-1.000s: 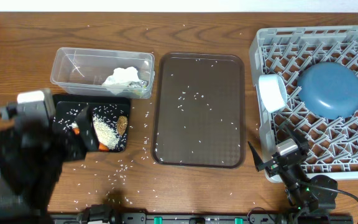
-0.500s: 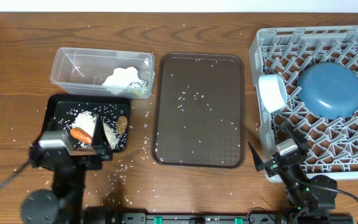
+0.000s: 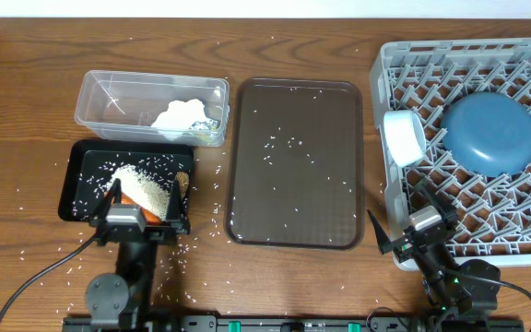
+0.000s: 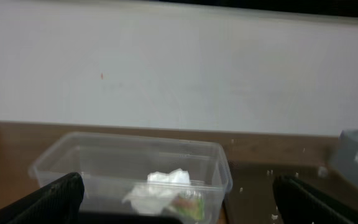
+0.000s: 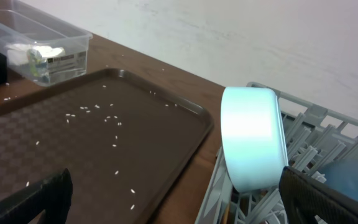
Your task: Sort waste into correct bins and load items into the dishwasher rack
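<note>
Spread wide, empty: left fingers (image 4: pixel 55 198) at black tray (image 3: pixel 74 189) near edge, right fingers (image 5: pixel 33 200) beside rack (image 3: pixel 524 53). Rice pile (image 3: pixel 142 188) in black tray; tissue (image 3: pixel 184 114) in tub (image 3: pixel 100 88); bowl (image 3: pixel 404 136), cups (image 3: pixel 489 132) in rack.

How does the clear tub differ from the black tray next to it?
The clear tub is see-through and tall-walled; the black tray is opaque and shallow. The tub holds tissue and a wrapper; the tray holds a heap of rice. In the overhead view the tub lies above the tray. Both are rectangular and similar in size.
</note>
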You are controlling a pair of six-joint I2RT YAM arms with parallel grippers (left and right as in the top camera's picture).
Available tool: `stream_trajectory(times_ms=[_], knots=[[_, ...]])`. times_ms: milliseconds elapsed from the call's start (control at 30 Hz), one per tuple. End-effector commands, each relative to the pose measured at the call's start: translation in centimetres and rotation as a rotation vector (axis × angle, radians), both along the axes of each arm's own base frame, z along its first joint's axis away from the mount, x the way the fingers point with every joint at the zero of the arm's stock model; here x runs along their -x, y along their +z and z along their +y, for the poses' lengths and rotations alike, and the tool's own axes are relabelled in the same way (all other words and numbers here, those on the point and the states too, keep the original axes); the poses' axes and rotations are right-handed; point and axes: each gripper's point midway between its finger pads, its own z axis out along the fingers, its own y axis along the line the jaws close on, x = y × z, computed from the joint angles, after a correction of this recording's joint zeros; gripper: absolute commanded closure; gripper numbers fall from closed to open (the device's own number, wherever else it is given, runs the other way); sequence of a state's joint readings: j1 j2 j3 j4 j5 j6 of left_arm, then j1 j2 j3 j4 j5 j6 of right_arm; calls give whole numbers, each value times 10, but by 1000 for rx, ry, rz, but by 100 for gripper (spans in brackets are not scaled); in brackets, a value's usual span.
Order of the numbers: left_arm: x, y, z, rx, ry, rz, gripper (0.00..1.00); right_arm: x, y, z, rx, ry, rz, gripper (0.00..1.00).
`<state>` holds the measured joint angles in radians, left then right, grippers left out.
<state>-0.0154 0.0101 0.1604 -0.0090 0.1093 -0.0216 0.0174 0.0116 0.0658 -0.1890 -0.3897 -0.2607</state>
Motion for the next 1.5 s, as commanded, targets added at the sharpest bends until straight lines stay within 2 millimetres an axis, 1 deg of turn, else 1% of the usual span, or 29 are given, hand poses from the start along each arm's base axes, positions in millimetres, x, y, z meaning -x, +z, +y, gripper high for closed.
stream_trajectory(times_ms=[0, 67, 167, 400, 467, 567, 667, 1467], knots=[[-7, -24, -3, -14, -13, 16, 2, 1, 0, 3, -13, 13, 1, 1], [-10, -36, -3, -14, -14, 20, 2, 1, 0, 3, -13, 13, 1, 1], [-12, -48, -3, -14, -16, 43, 2, 1, 0, 3, -13, 13, 1, 1], [-11, -53, -8, -16, -33, 59, 2, 1, 0, 3, -13, 13, 1, 1], [-11, -58, -8, -16, -33, 80, 2, 1, 0, 3, -13, 13, 1, 1], [-11, -70, -8, -17, -33, 132, 2, 1, 0, 3, -13, 13, 1, 1], [-9, -88, -7, -19, -33, 205, 2, 1, 0, 3, -13, 13, 1, 1], [-9, -90, -8, -19, -34, 214, 2, 1, 0, 3, -13, 13, 1, 1]])
